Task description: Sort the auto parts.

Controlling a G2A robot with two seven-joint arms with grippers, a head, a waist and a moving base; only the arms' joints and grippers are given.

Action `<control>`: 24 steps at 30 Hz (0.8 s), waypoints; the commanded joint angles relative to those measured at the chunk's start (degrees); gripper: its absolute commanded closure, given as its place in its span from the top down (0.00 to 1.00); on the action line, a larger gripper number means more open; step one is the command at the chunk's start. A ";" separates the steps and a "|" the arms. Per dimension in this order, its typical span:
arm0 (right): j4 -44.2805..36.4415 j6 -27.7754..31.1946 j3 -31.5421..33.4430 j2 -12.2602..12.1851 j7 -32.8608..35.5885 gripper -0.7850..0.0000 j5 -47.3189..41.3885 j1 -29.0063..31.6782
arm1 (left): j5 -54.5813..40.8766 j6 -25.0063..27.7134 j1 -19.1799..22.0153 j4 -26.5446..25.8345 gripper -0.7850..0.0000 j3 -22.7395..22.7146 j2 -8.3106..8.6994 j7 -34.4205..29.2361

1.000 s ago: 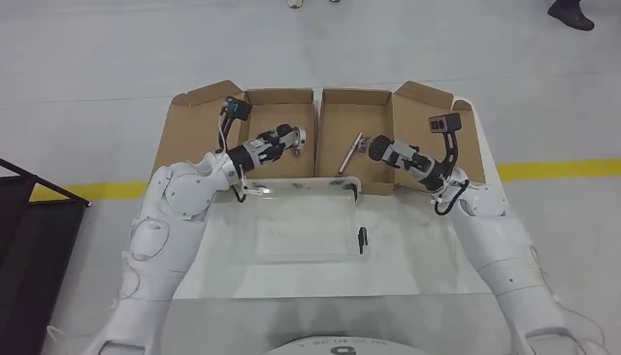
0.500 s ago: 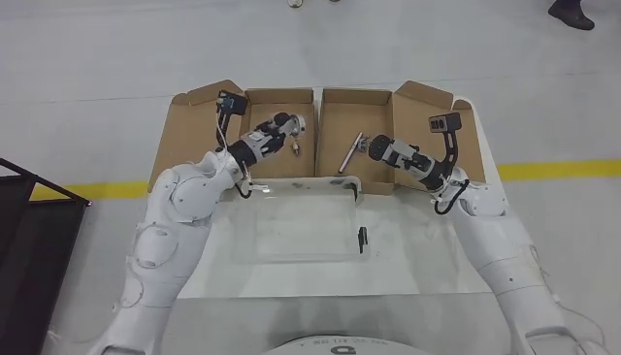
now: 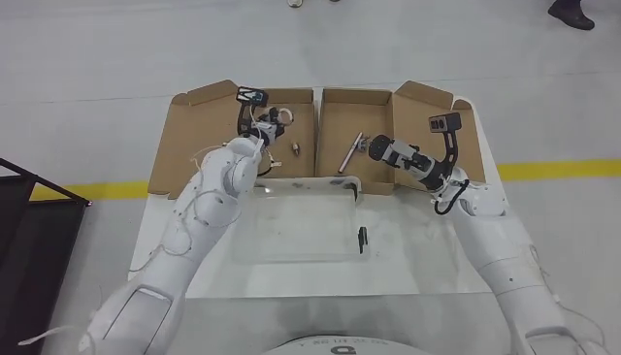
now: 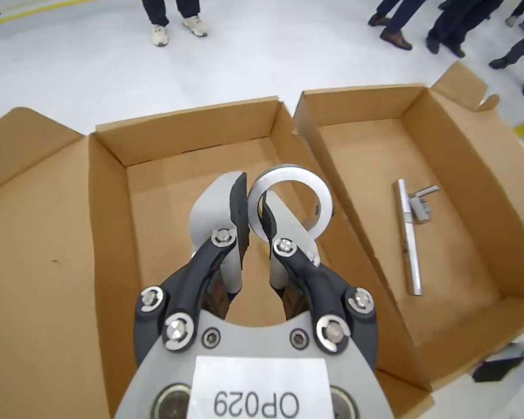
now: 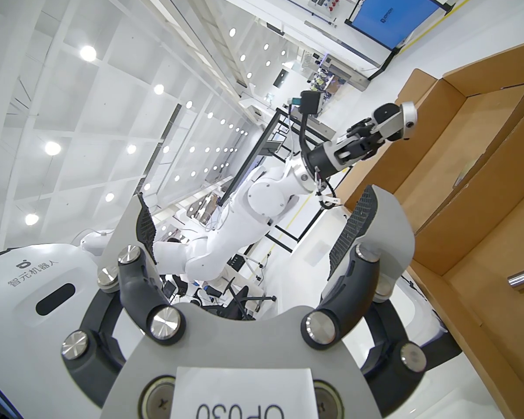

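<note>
1. over the left cardboard box (image 4: 109,220), the left hand (image 4: 251,202) pinches a metal ring (image 4: 297,173) by its rim.
2. in the right cardboard box (image 4: 367,167), a metal rod (image 4: 408,246) lies flat.
3. near the rod, the right hand (image 5: 256,200) gapes wide, holding nothing.

I see my left tool (image 4: 252,202) clamped on the rim of a metal ring (image 4: 288,174), held over an open cardboard box (image 4: 192,128). A metal rod (image 4: 408,237) lies flat in the adjoining box (image 4: 362,102).
</note>
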State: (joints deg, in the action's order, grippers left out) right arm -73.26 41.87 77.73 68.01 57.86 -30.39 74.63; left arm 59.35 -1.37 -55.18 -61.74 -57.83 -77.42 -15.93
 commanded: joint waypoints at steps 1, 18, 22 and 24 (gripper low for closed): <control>0.00 0.00 0.00 0.00 0.00 1.00 0.00 0.00 | 0.09 -1.06 1.78 4.59 0.00 0.83 -0.59 1.26; 0.00 0.00 0.00 0.00 0.00 1.00 0.00 0.00 | 3.84 -5.09 6.95 15.87 0.00 5.28 -3.54 2.61; 0.00 0.00 0.00 0.00 0.00 1.00 0.00 0.00 | 4.99 -5.91 7.23 16.64 0.17 5.89 -3.98 2.49; 0.00 0.00 0.00 0.00 0.00 1.00 0.00 0.00 | 5.05 -5.97 7.30 16.83 0.31 5.86 -4.13 2.58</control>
State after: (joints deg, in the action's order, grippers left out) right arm -73.26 41.87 77.73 68.01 57.86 -30.39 74.63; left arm 64.39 -7.33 -47.92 -44.99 -51.92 -81.47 -13.41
